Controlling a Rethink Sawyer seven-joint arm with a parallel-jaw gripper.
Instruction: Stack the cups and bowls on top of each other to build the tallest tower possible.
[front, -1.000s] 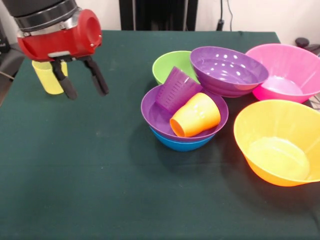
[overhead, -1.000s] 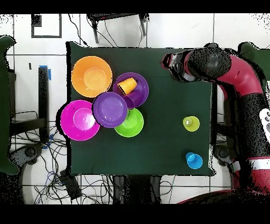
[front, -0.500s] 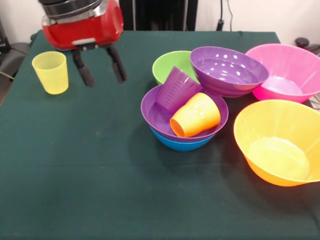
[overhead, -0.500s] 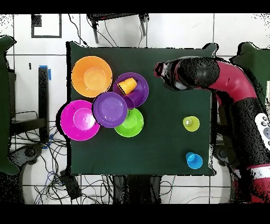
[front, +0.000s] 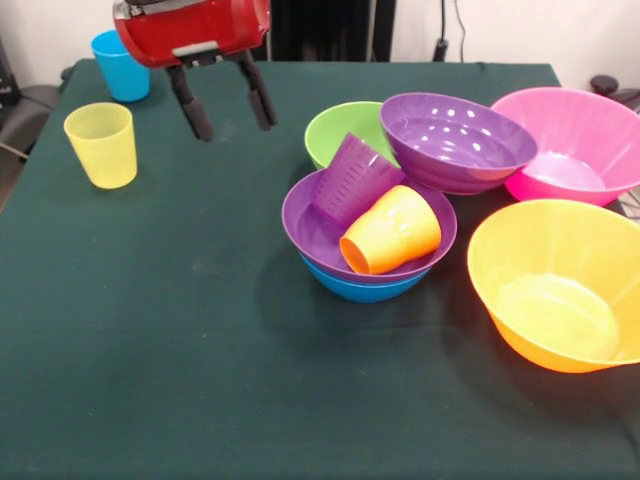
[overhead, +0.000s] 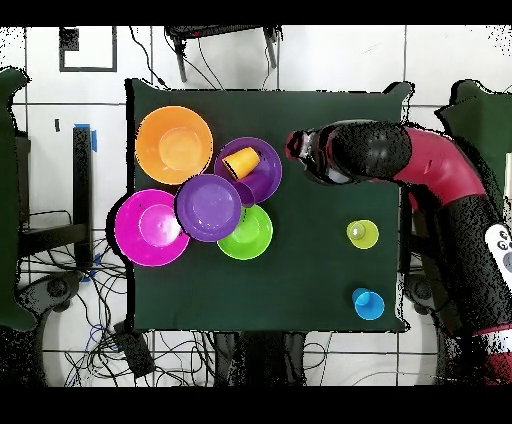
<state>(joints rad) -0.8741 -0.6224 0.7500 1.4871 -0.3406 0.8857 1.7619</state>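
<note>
Tower (front: 368, 240) at table centre comprises only a purple bowl nested in a blue bowl (front: 362, 287), apparently holding tipped orange and purple cups, while the empty, spread gripper (front: 224, 100) hovers clear, leaving remaining bowls and cups unstacked.

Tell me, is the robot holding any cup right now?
No, nothing is held. The end effector hangs open and empty above the table, apart from the yellow cup.

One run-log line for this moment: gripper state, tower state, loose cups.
gripper: open, empty, above table | tower: purple bowl nested in blue bowl, purple cup and orange cup tipped inside | loose: yellow cup, blue cup upright
</note>
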